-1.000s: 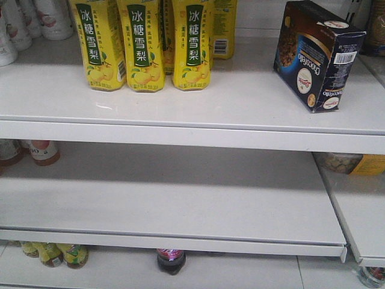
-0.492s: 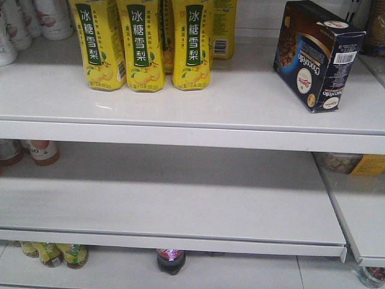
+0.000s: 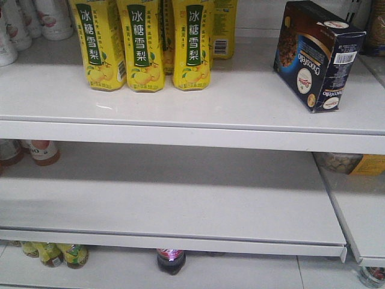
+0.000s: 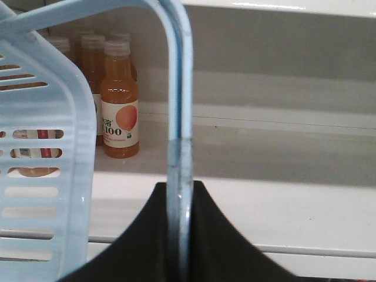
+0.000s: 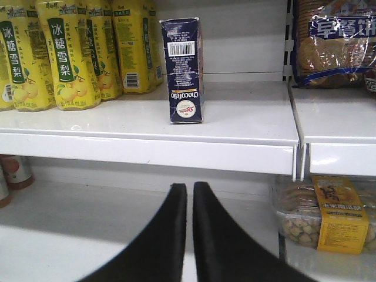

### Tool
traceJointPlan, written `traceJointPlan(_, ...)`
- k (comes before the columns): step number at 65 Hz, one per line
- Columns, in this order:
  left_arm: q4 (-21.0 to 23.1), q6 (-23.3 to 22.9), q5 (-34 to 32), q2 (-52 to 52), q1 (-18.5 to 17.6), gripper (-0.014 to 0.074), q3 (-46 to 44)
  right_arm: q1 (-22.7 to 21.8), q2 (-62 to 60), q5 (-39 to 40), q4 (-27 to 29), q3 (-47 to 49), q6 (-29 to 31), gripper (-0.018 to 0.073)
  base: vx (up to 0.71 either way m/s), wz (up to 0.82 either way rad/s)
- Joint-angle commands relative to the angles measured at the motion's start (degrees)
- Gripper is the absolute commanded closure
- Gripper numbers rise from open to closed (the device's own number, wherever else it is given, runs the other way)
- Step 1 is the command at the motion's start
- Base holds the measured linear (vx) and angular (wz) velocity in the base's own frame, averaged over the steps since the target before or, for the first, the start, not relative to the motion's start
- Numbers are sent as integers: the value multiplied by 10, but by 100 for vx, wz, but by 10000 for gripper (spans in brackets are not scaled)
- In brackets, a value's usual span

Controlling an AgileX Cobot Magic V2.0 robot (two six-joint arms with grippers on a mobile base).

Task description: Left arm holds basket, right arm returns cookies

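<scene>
Right wrist view shows the right gripper [image 5: 190, 202] with its two fingers pressed together and empty, below one cookie box [image 5: 183, 69] standing on the shelf [image 5: 235, 117] beside yellow cartons [image 5: 70, 56], while the left gripper [image 4: 179, 235] clamps the basket [image 4: 44, 147] handle.

Bare shelf [image 3: 240, 99] between yellow cartons [image 3: 144, 45] and cookies [image 3: 316, 54].

One cookie box [image 3: 317, 54] stands at upper right in the front view. Three yellow cartons [image 3: 141, 45] line the front row at upper left, with at least one more behind them. The left wrist view shows one basket [image 4: 44, 176] and at least three orange bottles [image 4: 119, 100] at upper left. One nut tub [image 5: 320, 214] sits at lower right in the right wrist view.
</scene>
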State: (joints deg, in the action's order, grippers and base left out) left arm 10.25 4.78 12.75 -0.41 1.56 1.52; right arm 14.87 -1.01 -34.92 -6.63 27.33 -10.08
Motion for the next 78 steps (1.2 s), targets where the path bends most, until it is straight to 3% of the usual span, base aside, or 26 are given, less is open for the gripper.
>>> traceJointPlan(1,0,16,-65,-11,-4,599,-13,-1,-2,41,-6,13,2,565,0,0)
traceJointPlan(78,-1,16,-61,-10,-4,599,-14,-1,-2,52,-9,13,3,565,0,0)
